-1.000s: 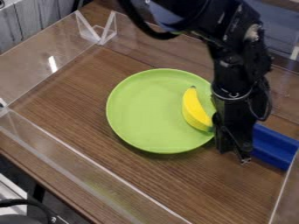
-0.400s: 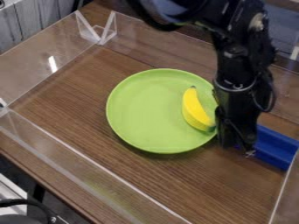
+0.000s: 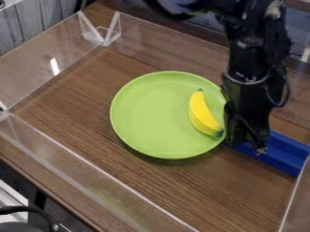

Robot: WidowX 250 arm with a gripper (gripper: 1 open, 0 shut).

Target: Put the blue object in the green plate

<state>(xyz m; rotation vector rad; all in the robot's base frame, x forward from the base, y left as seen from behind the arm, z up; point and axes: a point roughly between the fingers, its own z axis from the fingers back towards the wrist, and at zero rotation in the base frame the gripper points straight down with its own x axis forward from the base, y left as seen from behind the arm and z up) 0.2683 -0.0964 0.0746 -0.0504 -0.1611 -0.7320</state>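
The blue object (image 3: 285,154) is a long deep-blue block lying at the right of the wooden table, just beyond the rim of the green plate (image 3: 148,116). My gripper (image 3: 251,145) points straight down over the block's left end, and its fingers hold nothing. That end lies flat on the wood. The black arm hides part of the block. The round lime-green plate sits in the middle of the table, to the left of the gripper.
A yellow banana (image 3: 202,112) lies on the right side of the plate, close to the gripper. Clear plastic walls (image 3: 49,63) ring the table. A small clear stand (image 3: 100,29) sits at the back left.
The arm has risen slightly while staying shut. More of the blue block's left end now shows under the fingers.
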